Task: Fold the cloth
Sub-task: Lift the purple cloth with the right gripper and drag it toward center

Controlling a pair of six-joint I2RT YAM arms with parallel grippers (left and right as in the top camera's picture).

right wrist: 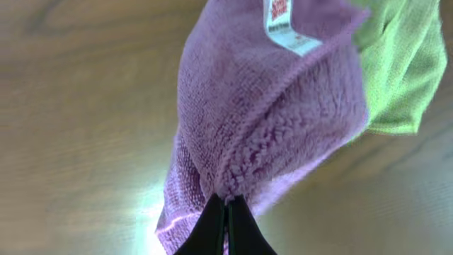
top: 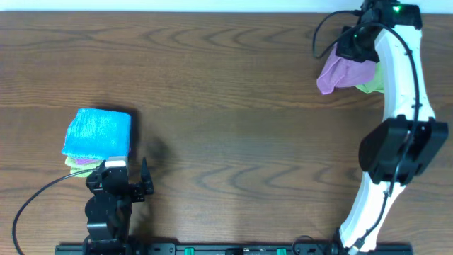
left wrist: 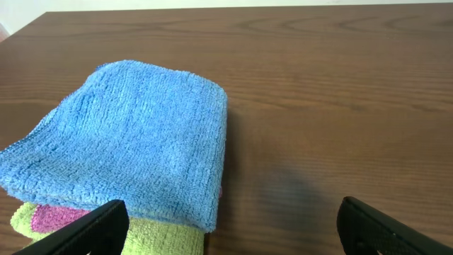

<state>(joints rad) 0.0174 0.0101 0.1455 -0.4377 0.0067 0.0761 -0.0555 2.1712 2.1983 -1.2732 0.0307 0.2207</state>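
right gripper (right wrist: pixel 226 212): I see the jaws clenched on a fold of the cloth (right wrist: pixel 269 127), fingertips pressed together with pile between them.
cloth position: far right corner of the table (top: pixel 233 92), bunched under my right gripper (top: pixel 354 44) in the overhead view.
cloth axis: long axis runs straight away from the fingertips in the right wrist view; in overhead the loose purple-pink cloth (top: pixel 338 74) end points to the table's left.
cloth detail: white label (right wrist: pixel 287 28) at the end away from the pinch.
lime-green cloth (right wrist: pixel 396 71): touching the purple-pink one on its side; can't tell if it's caught in the pinch.
left gripper (left wrist: pixel 233 230): released, jaws wide, nothing between them, low over the table.
blue cloth (left wrist: pixel 134 134): folded, just ahead of my left gripper (top: pixel 126 173), on top of a green and a pink layer.
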